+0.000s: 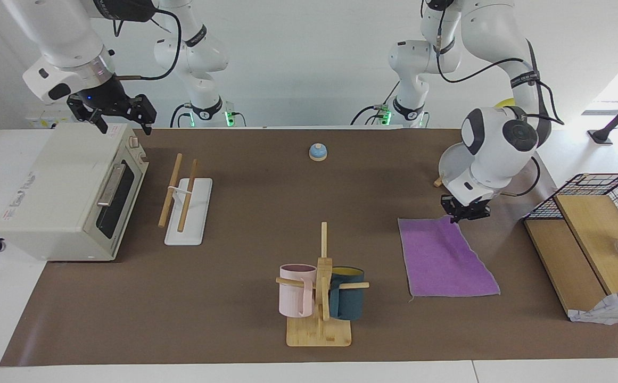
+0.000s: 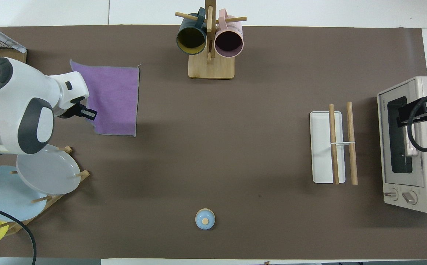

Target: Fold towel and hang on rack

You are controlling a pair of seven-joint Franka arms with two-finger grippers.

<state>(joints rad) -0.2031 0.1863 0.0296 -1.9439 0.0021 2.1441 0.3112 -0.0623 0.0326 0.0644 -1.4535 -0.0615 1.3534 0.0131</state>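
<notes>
Left gripper [image 1: 464, 214] is pinched tight on the purple towel's [image 1: 442, 260] corner, lifting it. Right gripper [image 1: 110, 114] hangs wide open over the toaster oven [image 1: 58, 191].

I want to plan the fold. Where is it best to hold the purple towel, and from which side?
Probably by a corner, from above. The purple towel lies flat, so only its corners and edges offer a pinch. The left tool is shut on the corner nearest the robots.

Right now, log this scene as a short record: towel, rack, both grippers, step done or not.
towel: purple face up, one corner lifted off the table
rack: beside the toaster oven, nothing hung on it
left gripper: shut on the towel's lifted corner
right gripper: open, waiting over the toaster oven
fold: started, not finished
</notes>
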